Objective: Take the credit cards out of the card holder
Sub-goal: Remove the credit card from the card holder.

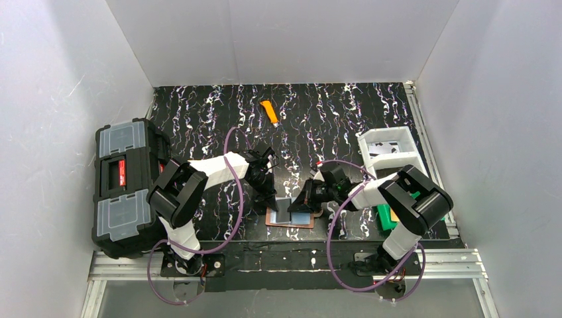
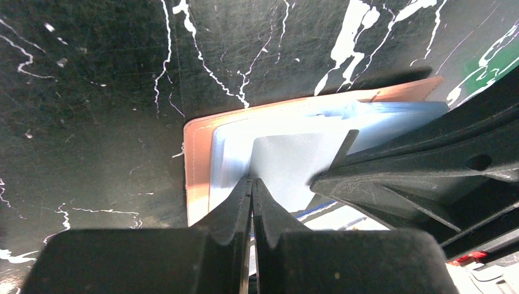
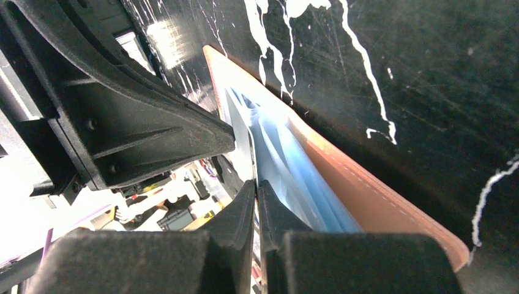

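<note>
Marbled table (image 1: pixel 344 126): black with white streaks, plain white walls on three sides
Brown card holder (image 1: pixel 277 224): a flat leather-like wallet lying on the table near the front edge, between my two arms
Lifted pale blue-grey card (image 2: pixel 287 162): partly out of the card holder, its free edge raised off the brown leather, with bluish layers beneath it
My left pincer (image 2: pixel 251 184): pressed fully closed, its tips meet at a corner of the pale blue-grey card; I cannot tell whether the card is pinched between them
My right pincer (image 3: pixel 256 187): closed on the thin edge of the same card, which runs straight out of the slit between my fingers
Both pincers together: tip to tip over the card holder, just beside each other
Orange utility knife (image 1: pixel 269 112): at the far side of the table, well apart from the card holder
Black toolbox (image 1: pixel 126 185): large, at the left edge beside my left arm
Open white bin (image 1: pixel 388 149): on the right, behind my right arm
Small green object (image 1: pixel 384 217): beside my right arm, partly hidden
</note>
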Robot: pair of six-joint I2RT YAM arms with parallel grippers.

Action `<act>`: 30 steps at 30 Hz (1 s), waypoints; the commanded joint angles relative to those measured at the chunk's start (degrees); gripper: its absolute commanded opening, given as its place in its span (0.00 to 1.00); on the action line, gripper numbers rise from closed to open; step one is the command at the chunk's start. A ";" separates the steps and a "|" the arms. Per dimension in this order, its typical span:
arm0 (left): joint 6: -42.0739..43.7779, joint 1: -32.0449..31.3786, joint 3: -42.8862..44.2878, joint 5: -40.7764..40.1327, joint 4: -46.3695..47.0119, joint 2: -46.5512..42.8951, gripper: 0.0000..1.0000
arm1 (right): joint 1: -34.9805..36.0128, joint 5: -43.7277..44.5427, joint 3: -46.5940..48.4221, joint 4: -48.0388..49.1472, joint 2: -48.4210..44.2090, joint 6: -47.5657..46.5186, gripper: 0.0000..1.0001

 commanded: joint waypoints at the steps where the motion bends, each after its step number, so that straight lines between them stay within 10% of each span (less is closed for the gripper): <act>1: 0.14 -0.37 -2.35 -5.64 -1.10 2.66 0.00 | -0.22 -0.85 -1.05 7.61 0.97 2.23 0.08; 24: -0.17 0.35 -3.49 -9.14 -3.08 2.90 0.00 | -3.60 -0.21 -7.04 13.52 2.05 1.93 0.14; 30: -0.30 0.32 -3.26 -8.97 -2.98 3.26 0.00 | -3.46 -2.31 -6.15 16.50 4.06 2.99 0.32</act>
